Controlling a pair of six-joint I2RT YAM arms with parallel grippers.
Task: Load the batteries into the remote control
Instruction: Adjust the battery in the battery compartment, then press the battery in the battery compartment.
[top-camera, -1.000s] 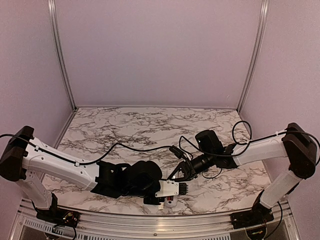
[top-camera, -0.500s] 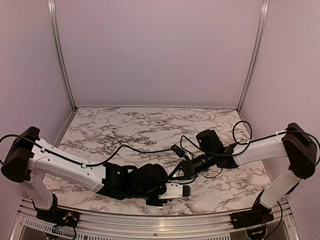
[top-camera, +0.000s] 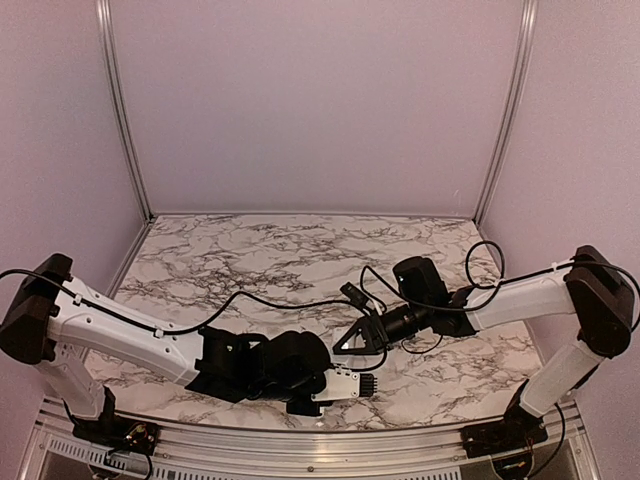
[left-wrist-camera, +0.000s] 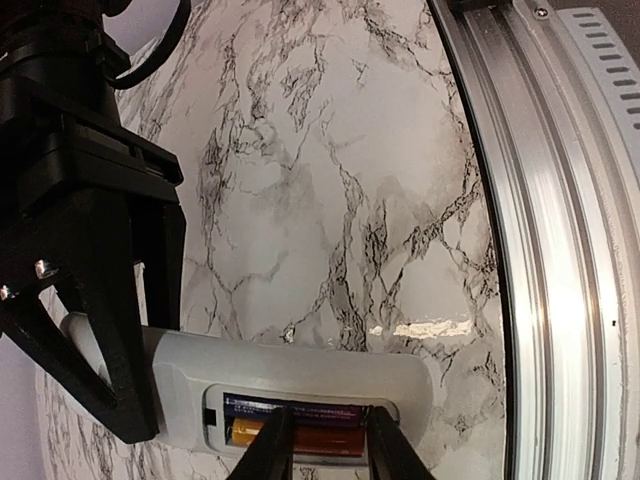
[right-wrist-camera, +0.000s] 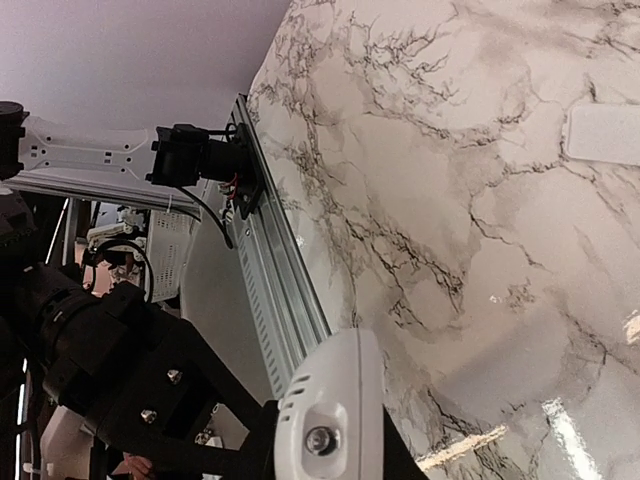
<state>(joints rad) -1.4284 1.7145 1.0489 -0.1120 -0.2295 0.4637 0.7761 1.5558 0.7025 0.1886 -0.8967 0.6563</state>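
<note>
White-grey plastic remote control (left-wrist-camera: 300, 365) is at the near side of the marble counter (left-wrist-camera: 300, 150), back face up, battery bay uncovered. Two batteries (left-wrist-camera: 320, 440) sit side by side inside the bay, one dark, one orange-copper. Right end effector (right-wrist-camera: 322, 440) clamps one end of the handset. Left end effector (left-wrist-camera: 330, 432) stands narrowly parted directly over the bay; contact with the cells cannot be confirmed.

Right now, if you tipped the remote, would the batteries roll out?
Possibly: the batteries are smooth cylinders lying in the remote control's open bay, no cover on. Its walls probably stop them rolling sideways. Small and smooth, they might slip when pinched.
</note>
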